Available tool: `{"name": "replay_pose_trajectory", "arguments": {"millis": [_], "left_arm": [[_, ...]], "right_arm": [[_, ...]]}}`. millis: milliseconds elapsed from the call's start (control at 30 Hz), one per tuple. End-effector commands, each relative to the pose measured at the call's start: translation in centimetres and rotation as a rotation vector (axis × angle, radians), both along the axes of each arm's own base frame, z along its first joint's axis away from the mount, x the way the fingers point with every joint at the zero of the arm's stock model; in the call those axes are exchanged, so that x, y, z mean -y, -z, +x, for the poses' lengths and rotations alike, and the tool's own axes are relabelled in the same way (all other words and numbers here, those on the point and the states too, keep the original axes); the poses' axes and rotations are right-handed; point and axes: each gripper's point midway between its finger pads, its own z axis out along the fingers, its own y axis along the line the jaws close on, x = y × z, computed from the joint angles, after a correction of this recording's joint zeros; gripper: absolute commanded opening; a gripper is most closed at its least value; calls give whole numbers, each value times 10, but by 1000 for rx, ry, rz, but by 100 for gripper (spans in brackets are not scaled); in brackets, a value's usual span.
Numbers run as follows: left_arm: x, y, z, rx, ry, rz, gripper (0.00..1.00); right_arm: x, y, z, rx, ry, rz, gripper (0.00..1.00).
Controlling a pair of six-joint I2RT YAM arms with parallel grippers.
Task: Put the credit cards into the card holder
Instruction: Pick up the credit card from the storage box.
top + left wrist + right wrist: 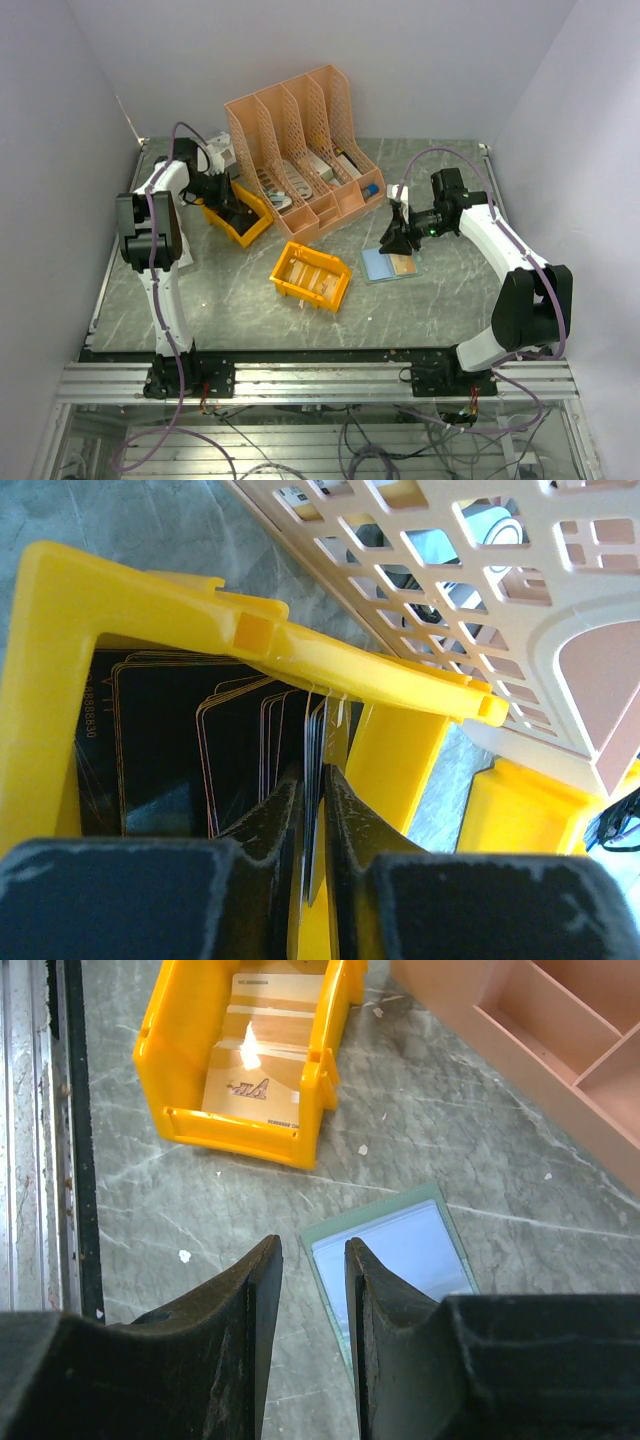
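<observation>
The top external camera looks down from behind the arm bases over the whole table (230, 300). The left wrist camera sits close, facing into a yellow bin (60, 700) beside the peach file organiser (480, 590). The right wrist camera looks down from higher — its card holder (400, 1250) and second yellow bin (170, 1080) also show overhead.

The card holder (375, 265) lies open and flat on the desk (230, 300), light blue inside with a grey-green rim, and a tan card (404, 265) rests on it. More tan credit cards (262, 1060) lie flat in a yellow bin (240, 1132). Dark cards (170, 740) lie overlapping in a second bin (45, 700).
</observation>
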Motion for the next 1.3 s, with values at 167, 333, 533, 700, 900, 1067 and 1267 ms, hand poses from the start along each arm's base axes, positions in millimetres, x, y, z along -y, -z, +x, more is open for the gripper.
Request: {"name": "replay_pose_trajectory", "arguments": {"millis": [167,333,533,700,900,1067,1267], "left_arm": [[-1,-11,6,21,-10,11,21],[-4,-9,5,12,-13,14,22],[-7,-11,6,14,-26,6,24],[-9,-14,7,17,-32,1,25],[-12,-15,8,17,-41,-1,27],[-13,-16,9,18,-46,-6,28],[-15,-17,10,16,-54,-13,26]], "right_arm": [[0,-8,4,23,-7,16,32],[0,-10,4,28,-7,18,32],[0,-9,4,25,-9,18,32],[0,-9,3,24,-9,18,32],[0,-9,3,22,-10,19,32],[0,-8,3,23,-11,19,32],[0,-8,3,24,-12,19,32]]}}
